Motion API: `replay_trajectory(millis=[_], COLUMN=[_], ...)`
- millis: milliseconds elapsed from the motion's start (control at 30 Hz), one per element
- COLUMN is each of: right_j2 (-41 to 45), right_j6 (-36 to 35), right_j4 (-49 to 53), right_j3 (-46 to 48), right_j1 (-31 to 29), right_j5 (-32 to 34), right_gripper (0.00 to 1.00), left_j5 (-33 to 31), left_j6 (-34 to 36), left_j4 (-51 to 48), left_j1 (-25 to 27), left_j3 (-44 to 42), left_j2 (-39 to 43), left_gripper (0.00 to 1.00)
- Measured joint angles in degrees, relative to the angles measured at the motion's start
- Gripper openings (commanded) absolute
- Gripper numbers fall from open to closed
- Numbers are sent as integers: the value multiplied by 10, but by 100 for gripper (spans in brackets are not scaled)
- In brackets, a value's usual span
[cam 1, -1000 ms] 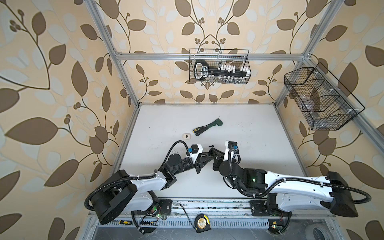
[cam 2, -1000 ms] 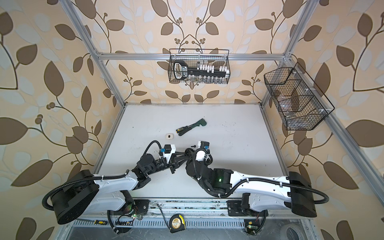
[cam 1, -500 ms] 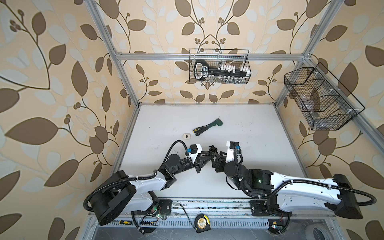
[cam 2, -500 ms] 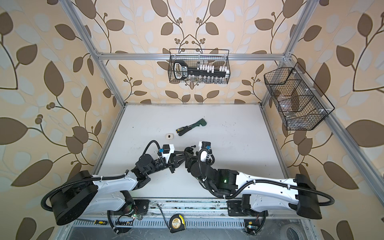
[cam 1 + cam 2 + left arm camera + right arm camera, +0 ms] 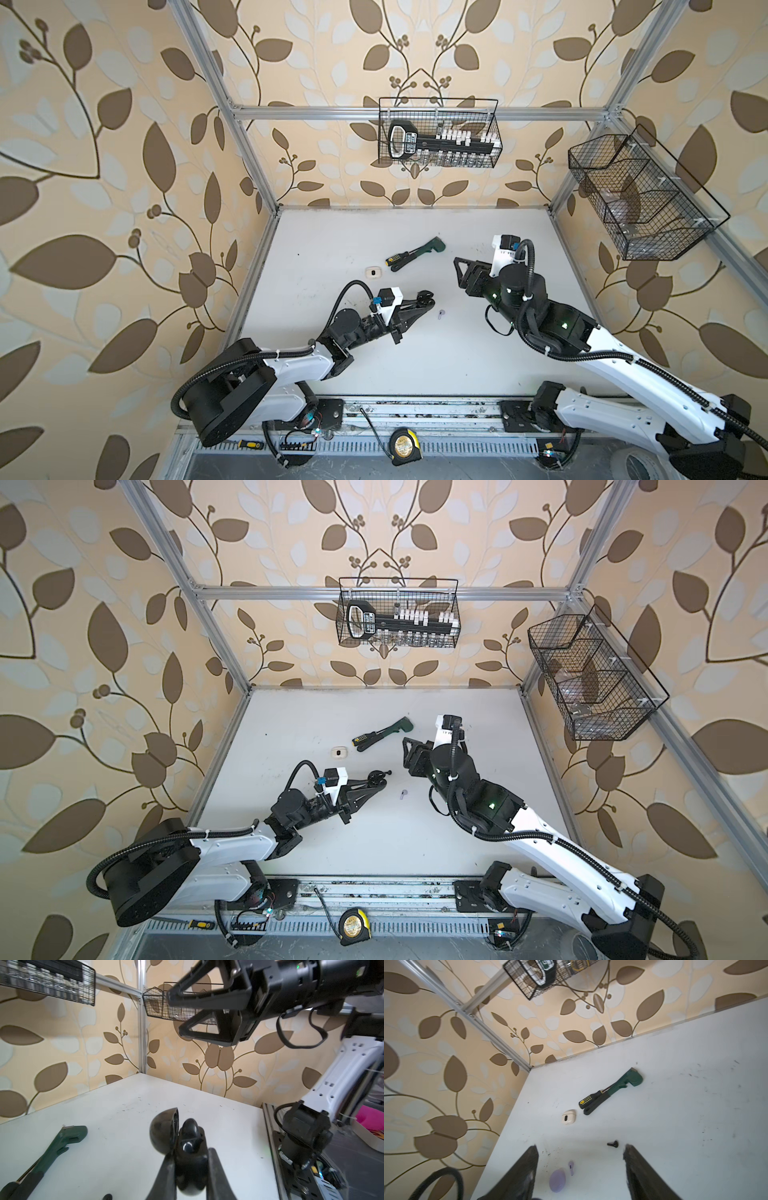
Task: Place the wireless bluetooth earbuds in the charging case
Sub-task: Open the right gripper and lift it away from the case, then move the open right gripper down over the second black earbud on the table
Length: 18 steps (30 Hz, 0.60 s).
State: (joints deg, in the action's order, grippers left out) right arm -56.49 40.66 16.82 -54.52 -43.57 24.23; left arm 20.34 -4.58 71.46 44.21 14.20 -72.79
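My left gripper [image 5: 426, 298] [image 5: 188, 1158] is shut on a black charging case [image 5: 191, 1167] held well above the table. The case's lid [image 5: 164, 1132] stands open, and a black earbud [image 5: 188, 1145] sits in it. My right gripper [image 5: 459, 272] [image 5: 581, 1147] hangs open and empty, up and to the right of the case. A lilac earbud [image 5: 440, 314] [image 5: 571, 1166] lies on the table between the two grippers. Beside it in the right wrist view lies a lilac oval case [image 5: 557, 1180]. A loose black earbud [image 5: 612, 1144] lies near the left gripper's tip.
A cream-white case [image 5: 374, 272] [image 5: 568, 1117] lies left of the black-and-yellow screwdriver [image 5: 397, 262] and the green tool [image 5: 428, 247]. Wire baskets hang on the back wall [image 5: 438, 133] and the right wall [image 5: 640, 199]. A tape measure [image 5: 402, 446] lies on the front rail.
My right gripper has opened and drawn back to the right, away from the case in my left gripper. The lilac earbud now shows between them. The left arm has not moved.
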Motion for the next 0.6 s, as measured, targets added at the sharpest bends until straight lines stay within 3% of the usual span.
replay_trajectory(millis=[133, 300, 600], right_j2=[-78, -209, -328], right_j6=[-19, -43, -74], right_j4=[-4, -13, -7], right_j3=[8, 13, -6], right_j1=[44, 51, 50], right_j5=[-39, -71, -88], right_gripper=[68, 71, 73], left_j5=[-55, -106, -133], left_j6=[-3, -10, -16], left_j4=[28, 39, 51], left_j1=[-2, -16, -19], left_j3=[-20, -27, -27], left_j2=[-41, -62, -64], left_gripper=[0, 0, 0])
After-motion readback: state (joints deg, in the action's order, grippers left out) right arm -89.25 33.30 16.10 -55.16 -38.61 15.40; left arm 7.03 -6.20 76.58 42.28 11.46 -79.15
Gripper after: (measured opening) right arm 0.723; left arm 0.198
